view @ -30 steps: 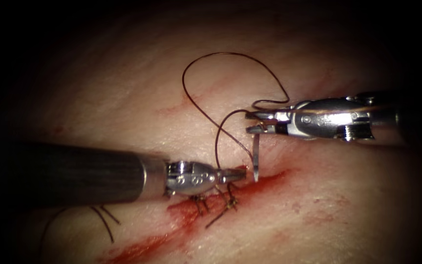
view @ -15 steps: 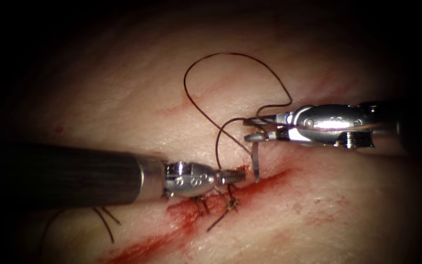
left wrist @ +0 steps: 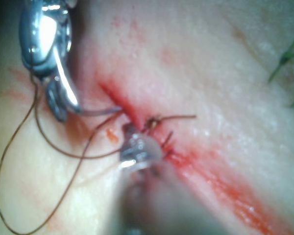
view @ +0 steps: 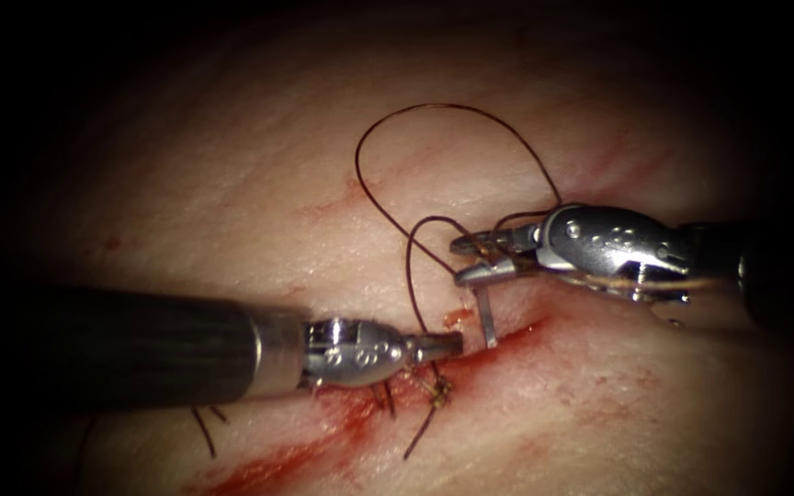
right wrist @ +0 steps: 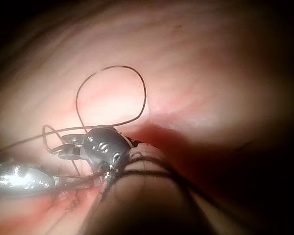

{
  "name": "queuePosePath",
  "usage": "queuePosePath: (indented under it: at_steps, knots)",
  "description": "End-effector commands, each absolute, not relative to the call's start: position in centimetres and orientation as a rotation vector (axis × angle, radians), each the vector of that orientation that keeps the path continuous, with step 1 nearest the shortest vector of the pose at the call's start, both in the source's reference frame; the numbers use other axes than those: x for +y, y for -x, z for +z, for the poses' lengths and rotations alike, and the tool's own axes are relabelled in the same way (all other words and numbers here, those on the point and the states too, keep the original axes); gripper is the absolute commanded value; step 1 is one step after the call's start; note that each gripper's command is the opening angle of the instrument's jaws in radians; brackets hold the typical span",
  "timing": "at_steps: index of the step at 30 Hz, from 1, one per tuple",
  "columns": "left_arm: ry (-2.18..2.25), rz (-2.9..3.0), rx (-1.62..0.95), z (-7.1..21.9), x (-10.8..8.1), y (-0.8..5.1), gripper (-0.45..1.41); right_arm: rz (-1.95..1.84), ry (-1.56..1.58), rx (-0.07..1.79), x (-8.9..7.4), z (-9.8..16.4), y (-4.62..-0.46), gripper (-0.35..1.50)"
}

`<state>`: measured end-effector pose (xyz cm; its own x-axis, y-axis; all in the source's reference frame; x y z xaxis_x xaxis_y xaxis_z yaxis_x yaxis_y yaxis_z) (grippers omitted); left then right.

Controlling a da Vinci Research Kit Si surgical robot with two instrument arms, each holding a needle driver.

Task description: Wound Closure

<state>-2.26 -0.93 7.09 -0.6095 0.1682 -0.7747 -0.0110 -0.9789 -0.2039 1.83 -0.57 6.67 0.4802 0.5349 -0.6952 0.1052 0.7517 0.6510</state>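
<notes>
Pork-belly tissue (view: pixel 232 184), pale pink w/ a red-stained cut (view: pixel 470 354) running from 7 o'clock up toward 2 o'clock, fills the endoscope view. Right arm's silver wristed tool (view: pixel 472 260) comes in from 3 o'clock, jaws clamped on the curved steel needle (view: pixel 486 317) at its upper end; needle hangs down toward 6 o'clock, tip at the cut's edge on the right side, can't tell if it's in the tissue. Thin dark-brown thread (view: pixel 443 110) makes 1 big loop toward 12 o'clock above that tool. Left arm's silver tool (view: pixel 448 344) on its dark shaft enters from 9 o'clock, jaws closed w/ nothing seen in them, tip just beside the needle. Knotted stitch w/ cut thread ends (view: pixel 434 390) sits at 6 o'clock of that tip, red fluid (view: pixel 351 422) around it.
</notes>
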Motion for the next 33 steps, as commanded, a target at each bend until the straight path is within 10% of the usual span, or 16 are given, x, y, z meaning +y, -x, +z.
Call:
queuePosePath:
  at_steps: [1, 33]
  knots:
    - [1.340, 2.716, -0.274, 7.1, -1.0, 2.31, -0.45, 0.296, -0.706, 1.057, -0.6, 6.7, -1.92, -0.35]
    - [1.463, 2.706, -0.251, 6.2, -1.5, 2.76, -0.45, 0.463, -0.739, 0.983, -0.4, 6.8, -1.95, -0.35]
